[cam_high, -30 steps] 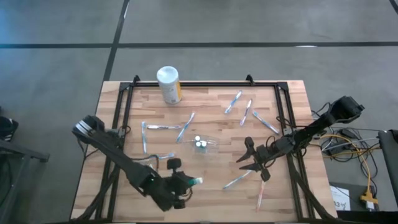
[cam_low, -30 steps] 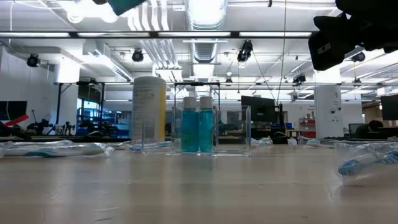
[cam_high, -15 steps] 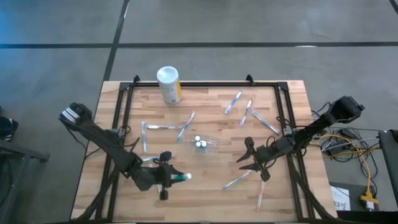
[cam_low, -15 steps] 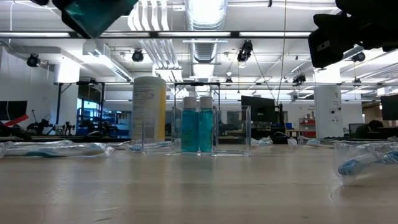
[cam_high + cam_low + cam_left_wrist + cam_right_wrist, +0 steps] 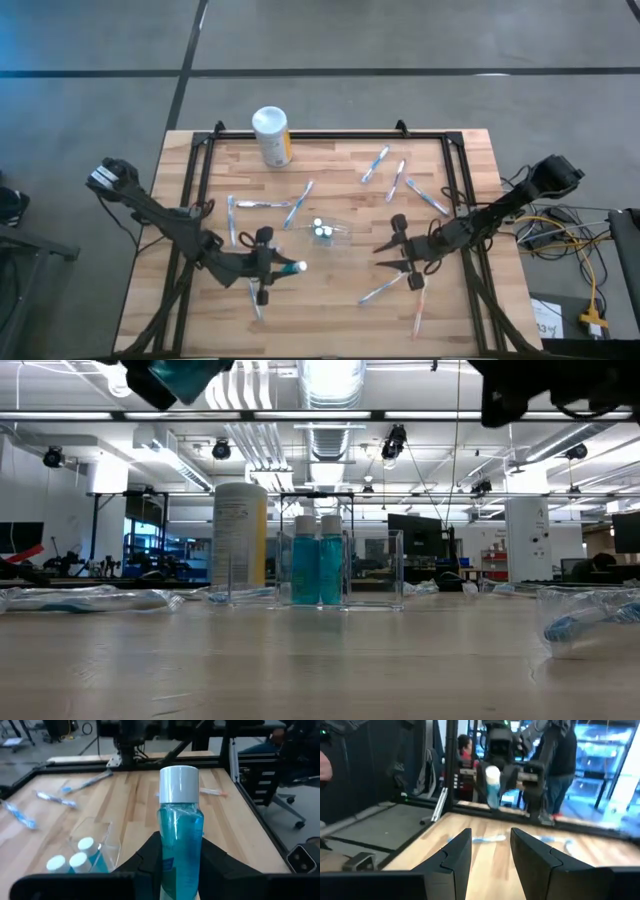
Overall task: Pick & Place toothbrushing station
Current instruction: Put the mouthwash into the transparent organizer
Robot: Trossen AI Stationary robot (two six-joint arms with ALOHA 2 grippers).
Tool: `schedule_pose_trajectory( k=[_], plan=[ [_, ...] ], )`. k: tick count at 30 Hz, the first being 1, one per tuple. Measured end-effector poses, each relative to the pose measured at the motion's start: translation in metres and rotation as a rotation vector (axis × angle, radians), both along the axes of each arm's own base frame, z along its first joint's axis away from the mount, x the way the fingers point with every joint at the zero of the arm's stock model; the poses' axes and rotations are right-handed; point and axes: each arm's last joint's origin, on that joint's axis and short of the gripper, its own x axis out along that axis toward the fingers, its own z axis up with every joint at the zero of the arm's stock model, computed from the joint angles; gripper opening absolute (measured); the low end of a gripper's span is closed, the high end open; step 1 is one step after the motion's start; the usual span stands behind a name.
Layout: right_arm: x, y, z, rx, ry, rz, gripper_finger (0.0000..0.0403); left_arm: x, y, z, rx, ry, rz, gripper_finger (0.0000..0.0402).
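We saw the left gripper [image 5: 268, 268] above the near-left part of the table [image 5: 460, 320], its fingers [image 5: 150, 857] pinching a teal tube [image 5: 180, 840] with a white cap, held clear of the surface. From the wrist camera the tube stood between the two dark fingers, cap pointing away from the gripper. In the overhead picture the tube [image 5: 291, 268] pointed toward the middle of the table, near the clear cup [image 5: 330, 233] but apart from it.

The cup stood near the table's centre with three more teal tubes [image 5: 318, 568] upright inside it, side by side, white caps up. Level with the table, we could see the white canister [image 5: 240, 540] behind and to one side of the cup.

The right gripper [image 5: 398, 252] hung above the table to the right of the cup, fingers [image 5: 455, 852] spread with nothing between them.

Toothbrushes lay scattered flat on the wood: several [image 5: 265, 204] left of the cup, three [image 5: 398, 180] toward the far right, and two [image 5: 385, 291] near the front right edge, one just beside the right gripper.
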Motion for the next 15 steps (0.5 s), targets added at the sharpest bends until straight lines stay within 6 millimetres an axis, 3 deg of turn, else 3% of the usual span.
schedule_pose_trajectory(
  k=[3, 11, 15],
  plan=[
    [0.012, 0.004, 0.008, -0.039, 0.033, -0.056, 0.0132, -0.001, 0.0, -0.008, -0.046, 0.021, 0.013, 0.0083],
    [0.033, 0.023, 0.024, -0.023, 0.403, -0.075, 0.0132, 0.004, -0.006, -0.031, -0.156, 0.108, 0.032, 0.0083],
    [0.044, 0.034, 0.038, -0.061, 0.378, -0.048, 0.0132, 0.006, -0.008, -0.037, -0.139, 0.13, 0.03, 0.0083]
  ],
)
